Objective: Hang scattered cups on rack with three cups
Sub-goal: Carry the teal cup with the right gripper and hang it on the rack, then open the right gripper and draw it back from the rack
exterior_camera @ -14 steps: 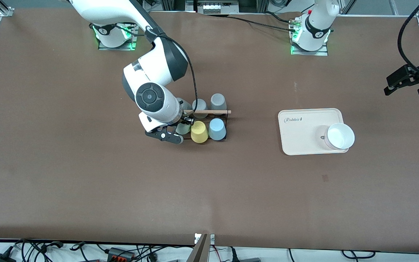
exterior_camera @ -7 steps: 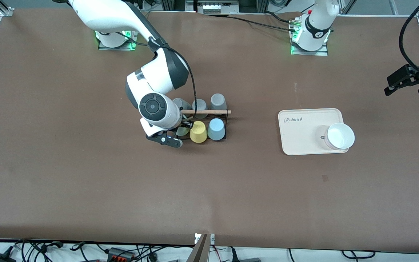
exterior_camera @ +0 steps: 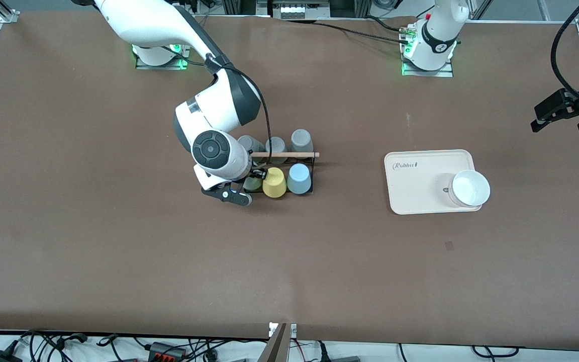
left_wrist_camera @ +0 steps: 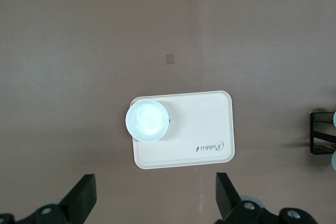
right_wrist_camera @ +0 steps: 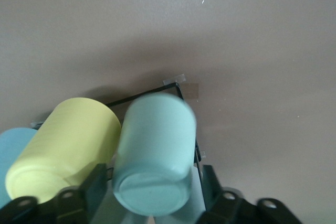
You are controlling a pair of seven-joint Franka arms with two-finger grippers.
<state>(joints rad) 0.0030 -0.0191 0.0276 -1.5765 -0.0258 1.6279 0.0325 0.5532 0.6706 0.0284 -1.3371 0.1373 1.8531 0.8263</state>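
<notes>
While inverted on the rack [exterior_camera: 294,154], mint-green cup [right_wrist_camera: 155,150] between right claw's [right_wrist_camera: 153,176] parted fingers [right_wrist_camera: 212,183]; left claw [left_wrist_camera: 155,182] open over table [exterior_camera: 118,251].

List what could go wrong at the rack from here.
The right hand straddles the mint-green cup on the rack, fingers wide apart; withdrawing could drag the cup off again. The yellow cup sits tight beside it, so a sideways exit may knock it. The left hand waits, open.
</notes>
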